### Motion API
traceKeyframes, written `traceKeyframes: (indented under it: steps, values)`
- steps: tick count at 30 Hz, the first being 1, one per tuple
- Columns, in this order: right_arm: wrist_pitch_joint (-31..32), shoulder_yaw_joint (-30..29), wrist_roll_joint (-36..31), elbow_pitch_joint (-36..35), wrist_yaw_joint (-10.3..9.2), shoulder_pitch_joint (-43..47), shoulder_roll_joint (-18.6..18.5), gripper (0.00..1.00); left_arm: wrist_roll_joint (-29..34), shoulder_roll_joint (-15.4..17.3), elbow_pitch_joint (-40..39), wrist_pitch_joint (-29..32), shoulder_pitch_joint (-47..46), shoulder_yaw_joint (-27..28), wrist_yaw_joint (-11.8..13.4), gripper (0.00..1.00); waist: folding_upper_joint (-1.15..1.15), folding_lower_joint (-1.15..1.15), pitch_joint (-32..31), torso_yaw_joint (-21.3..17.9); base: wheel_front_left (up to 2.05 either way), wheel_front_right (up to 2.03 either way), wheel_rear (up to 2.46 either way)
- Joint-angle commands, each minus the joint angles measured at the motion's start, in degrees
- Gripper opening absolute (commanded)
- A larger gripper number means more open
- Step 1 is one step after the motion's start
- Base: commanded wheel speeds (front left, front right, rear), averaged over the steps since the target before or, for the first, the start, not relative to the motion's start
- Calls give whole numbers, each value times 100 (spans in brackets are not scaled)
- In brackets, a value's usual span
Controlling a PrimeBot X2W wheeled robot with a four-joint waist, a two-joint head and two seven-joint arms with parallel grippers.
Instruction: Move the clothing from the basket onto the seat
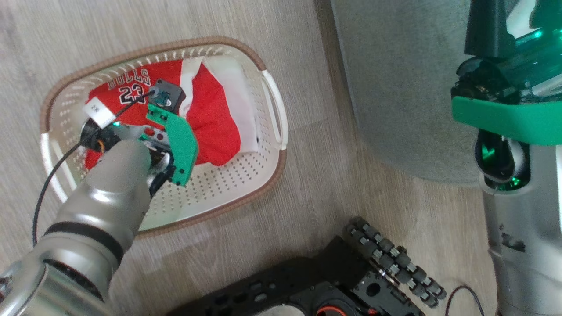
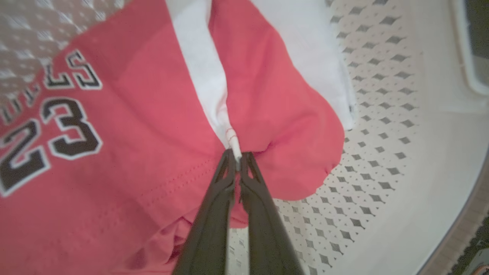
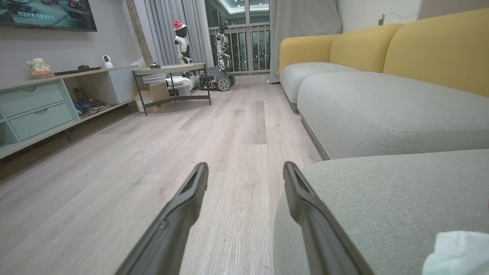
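On pale wood floor (image 1: 307, 184) beside the grey-green fabric seat (image 1: 395, 87), the oval cream perforated basket (image 1: 228, 188) holds red "BULLS 23" clothing (image 1: 215, 127), pinched by the left gripper (image 2: 237, 164), the right gripper (image 3: 244, 172) spread wide.

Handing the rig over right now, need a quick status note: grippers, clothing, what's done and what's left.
Left gripper: shut on a fold of the clothing, down in the basket.
Right gripper: open, empty, above the floor beside the seat.
Done: some clothing already on the seat, next piece grasped; the rest lies in the basket.
Left: lift, carry to the seat, release; repeat for any clothing left in the basket.
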Motion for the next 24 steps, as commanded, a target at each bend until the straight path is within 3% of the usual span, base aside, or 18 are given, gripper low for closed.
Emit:
traceKeyframes:
  steps: [1,12,24]
  values:
    - [-35,29,-32,-165,-2,90,-15,100,-86,17,-161,-109,181,24,-35,0,0,0,-193,53,0,0,0]
    - [-35,-31,-28,141,-2,669,-268,100,-914,-173,-640,-805,770,-295,-35,0,0,0,-1374,362,0,0,0]
    - [-35,-64,63,408,-2,1390,-459,100,-1488,-112,-1310,-1712,1158,-840,-35,0,0,0,-2647,717,0,0,0]
